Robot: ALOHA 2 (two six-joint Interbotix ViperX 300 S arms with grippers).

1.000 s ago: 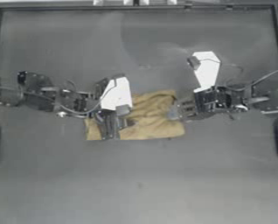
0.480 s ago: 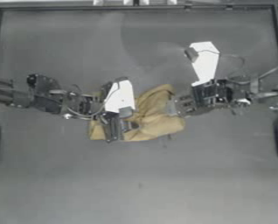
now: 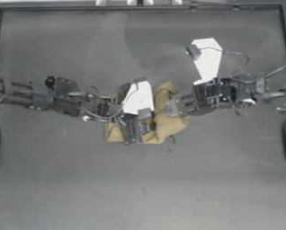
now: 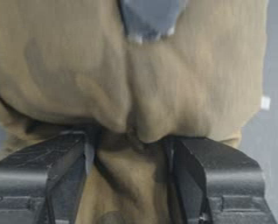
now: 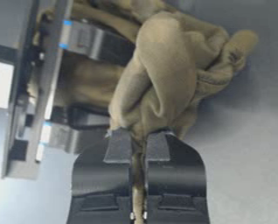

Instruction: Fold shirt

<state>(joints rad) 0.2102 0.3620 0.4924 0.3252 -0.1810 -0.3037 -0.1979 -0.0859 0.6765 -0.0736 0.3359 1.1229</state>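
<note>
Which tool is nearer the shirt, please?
The right one: it grips it. The left tool is open around a fold on the left side of the shirt; the right tool clamps its right edge.

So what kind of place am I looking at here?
Likely a robotics lab test bench: a bare dark table with a raised rim, and the left gripper open over and the right gripper pinching a tan shirt.

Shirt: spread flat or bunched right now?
Bunched. The shirt is a narrow gathered clump mid-table, pinched by the right gripper, with thick folds in both wrist views.
</note>
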